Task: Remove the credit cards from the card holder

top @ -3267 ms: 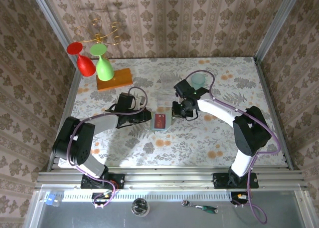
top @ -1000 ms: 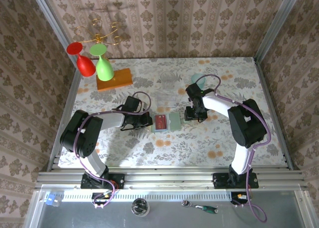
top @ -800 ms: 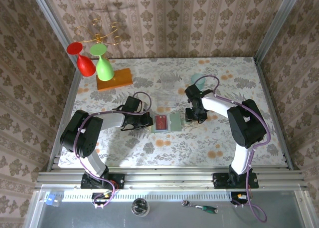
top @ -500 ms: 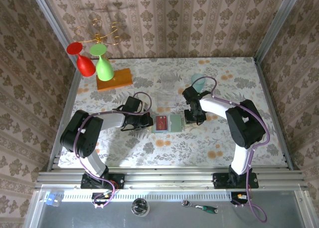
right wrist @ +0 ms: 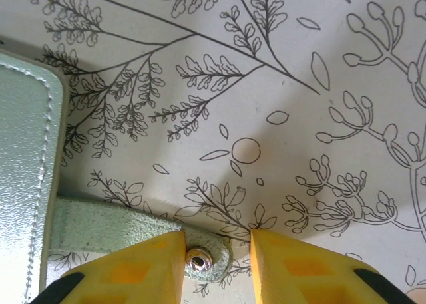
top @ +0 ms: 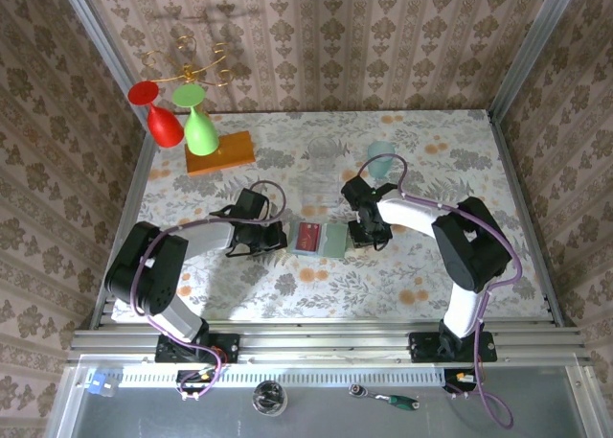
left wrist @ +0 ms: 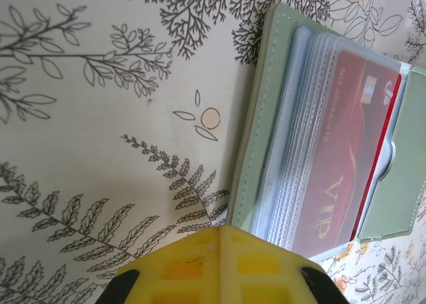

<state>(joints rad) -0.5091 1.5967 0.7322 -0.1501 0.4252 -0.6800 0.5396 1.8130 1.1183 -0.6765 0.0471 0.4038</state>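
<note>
Top external: right gripper (top: 360,233) moved onto card holder (top: 335,240).

The card holder (right wrist: 26,171) runs off the right wrist view's left edge.

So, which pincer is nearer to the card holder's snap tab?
Right. The right pincer straddles the snap tab at the right edge of the card holder; the left pincer, shut, sits off its left edge, by the red card.

credit cards (top: 307,235) in card holder (top: 336,240), on table (top: 436,155)
</note>
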